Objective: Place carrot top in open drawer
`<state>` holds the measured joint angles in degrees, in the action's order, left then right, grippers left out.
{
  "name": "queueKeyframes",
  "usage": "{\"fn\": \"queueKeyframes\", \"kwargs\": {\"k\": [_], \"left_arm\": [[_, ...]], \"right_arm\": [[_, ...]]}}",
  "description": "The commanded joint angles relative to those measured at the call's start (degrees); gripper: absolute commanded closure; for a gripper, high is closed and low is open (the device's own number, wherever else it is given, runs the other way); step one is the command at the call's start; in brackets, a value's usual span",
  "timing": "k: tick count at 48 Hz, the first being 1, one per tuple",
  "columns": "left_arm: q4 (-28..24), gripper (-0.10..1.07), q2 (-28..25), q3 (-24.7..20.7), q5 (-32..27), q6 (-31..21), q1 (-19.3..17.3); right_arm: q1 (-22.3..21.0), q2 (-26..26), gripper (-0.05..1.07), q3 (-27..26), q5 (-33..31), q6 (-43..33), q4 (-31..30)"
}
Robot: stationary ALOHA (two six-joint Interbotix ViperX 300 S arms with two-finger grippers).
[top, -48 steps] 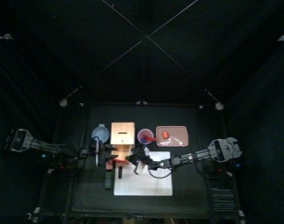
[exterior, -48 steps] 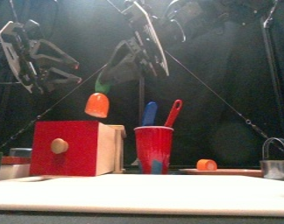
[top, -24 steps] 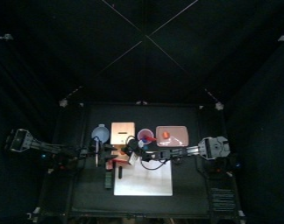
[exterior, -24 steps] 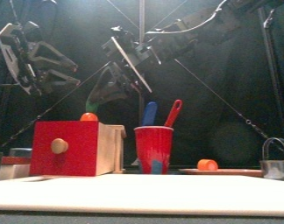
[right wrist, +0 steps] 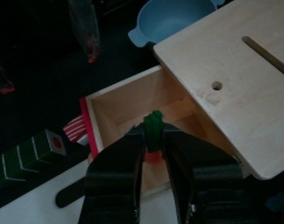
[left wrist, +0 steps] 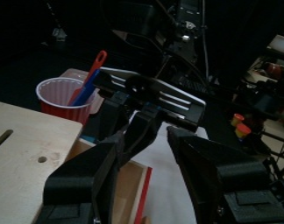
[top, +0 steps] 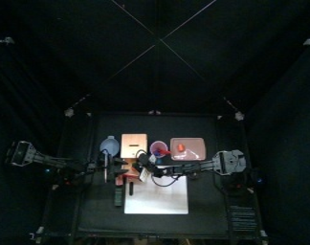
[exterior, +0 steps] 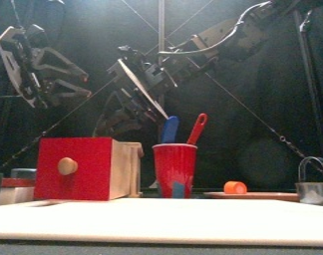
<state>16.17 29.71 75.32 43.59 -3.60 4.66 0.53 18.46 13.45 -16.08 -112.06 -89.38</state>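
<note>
The open drawer (right wrist: 113, 107) shows its pale tan inside in the right wrist view, pulled out from under a wooden top (right wrist: 232, 83). The carrot top (right wrist: 152, 156), a small orange-red piece with green leaves, lies in the drawer. My right gripper (right wrist: 154, 140) hangs above it with its jaws open, one on each side of the piece and apart from it. From above, the right gripper (top: 141, 163) is over the drawer (top: 135, 144). In the front view the right gripper (exterior: 133, 88) hovers above the drawer's red front (exterior: 74, 169), and the carrot top is hidden. My left gripper (exterior: 42, 72) rests open, high at the left.
A red cup (exterior: 175, 169) holding a blue and a red utensil stands right of the drawer. A pinkish tray (top: 188, 148) with an orange item (exterior: 235, 187) lies further right. A white sheet (top: 158, 191) covers the table's front. A blue bowl (right wrist: 173, 17) sits beside the drawer.
The right gripper carried the carrot top left over the drawer and opened. The piece dropped from the jaws and has gone below the drawer's red front. The left arm kept still.
</note>
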Motion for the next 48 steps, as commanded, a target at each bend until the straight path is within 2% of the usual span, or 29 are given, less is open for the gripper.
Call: {"fn": "queueKeyframes", "kwargs": {"k": [1,14,48], "left_arm": [[0.0,0.15,0.1,-0.6,0.4,-0.1,-0.1],[0.0,0.15,0.1,-0.7,0.3,-0.1,-0.1],[0.5,0.15,0.1,-0.6,-0.1,-0.1,-0.1]], "right_arm": [[-0.4,-1.6,0.38,-1.2,0.1,0.0,0.1],[-0.4,-1.7,0.3,-1.1,0.1,0.1,0.3],[0.6,-4.8,0.3,0.8,-0.4,0.1,-1.1]]}}
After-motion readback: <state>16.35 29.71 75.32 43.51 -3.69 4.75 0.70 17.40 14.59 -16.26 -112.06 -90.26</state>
